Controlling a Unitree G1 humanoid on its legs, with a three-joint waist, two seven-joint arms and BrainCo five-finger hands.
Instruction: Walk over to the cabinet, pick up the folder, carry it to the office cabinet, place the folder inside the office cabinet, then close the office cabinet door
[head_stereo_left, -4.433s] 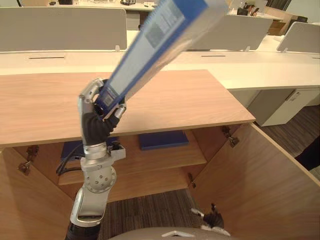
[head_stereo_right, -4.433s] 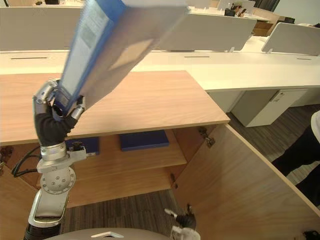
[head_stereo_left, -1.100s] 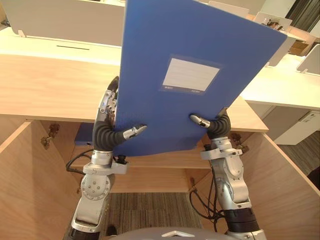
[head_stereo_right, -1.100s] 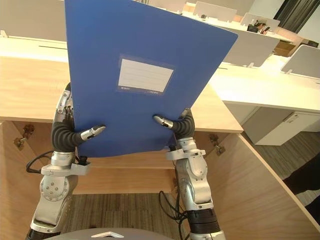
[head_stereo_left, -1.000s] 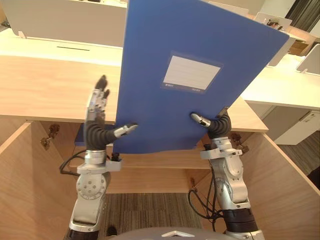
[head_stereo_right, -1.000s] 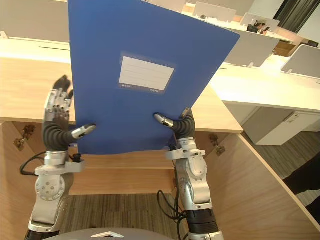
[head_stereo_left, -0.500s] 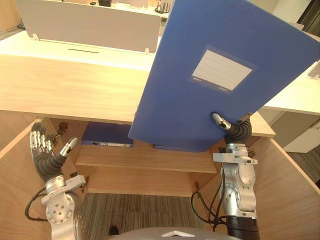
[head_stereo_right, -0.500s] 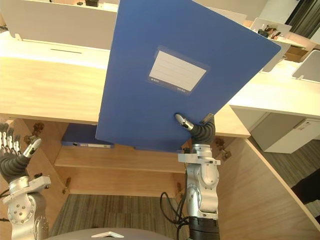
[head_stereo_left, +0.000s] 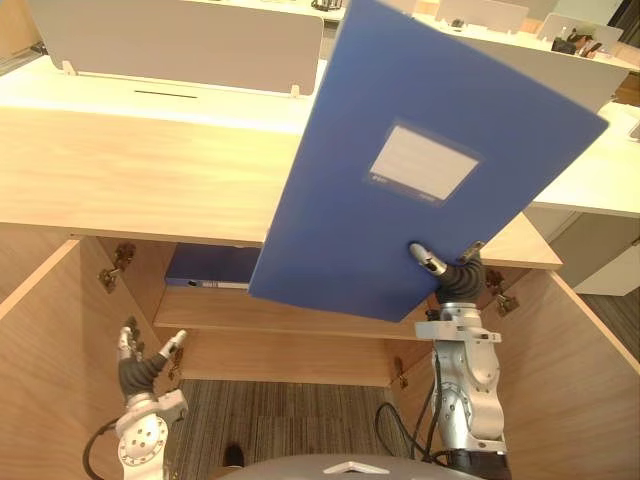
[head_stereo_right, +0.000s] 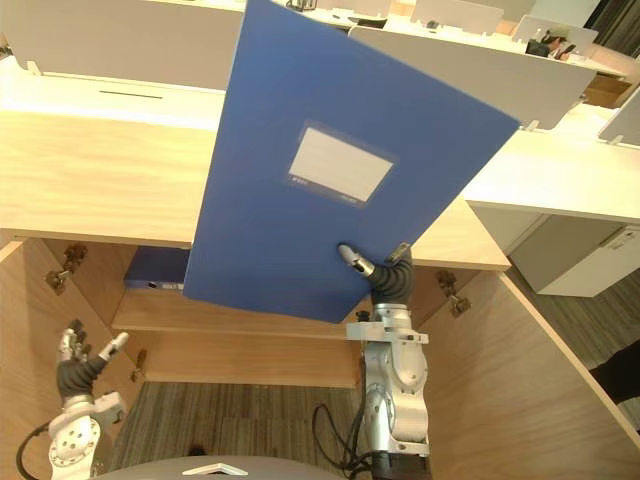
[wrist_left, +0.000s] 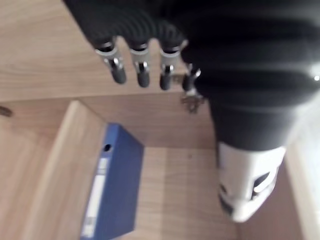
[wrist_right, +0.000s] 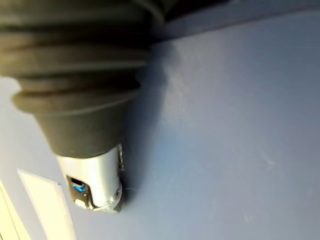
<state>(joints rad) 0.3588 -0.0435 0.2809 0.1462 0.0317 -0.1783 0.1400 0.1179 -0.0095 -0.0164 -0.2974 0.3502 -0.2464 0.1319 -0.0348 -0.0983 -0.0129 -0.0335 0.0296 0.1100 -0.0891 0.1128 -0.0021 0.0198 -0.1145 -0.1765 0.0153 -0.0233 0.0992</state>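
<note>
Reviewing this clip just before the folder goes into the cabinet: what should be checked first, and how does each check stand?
1. Right hand pinches the folder at its lower corner: ok.
2. Left hand open, low, off the folder: ok.
3. Left door and right door swung open: ok.
4. Free room on the shelf beside the binder lying there: cannot tell, the folder hides most of it.
5. Folder lowered to the opening: not ok, it stands tilted above the cabinet top.

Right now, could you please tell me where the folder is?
In the eye views the folder stands tilted, right of centre, above the open cabinet, pinched near its lower edge by the right hand.
</note>
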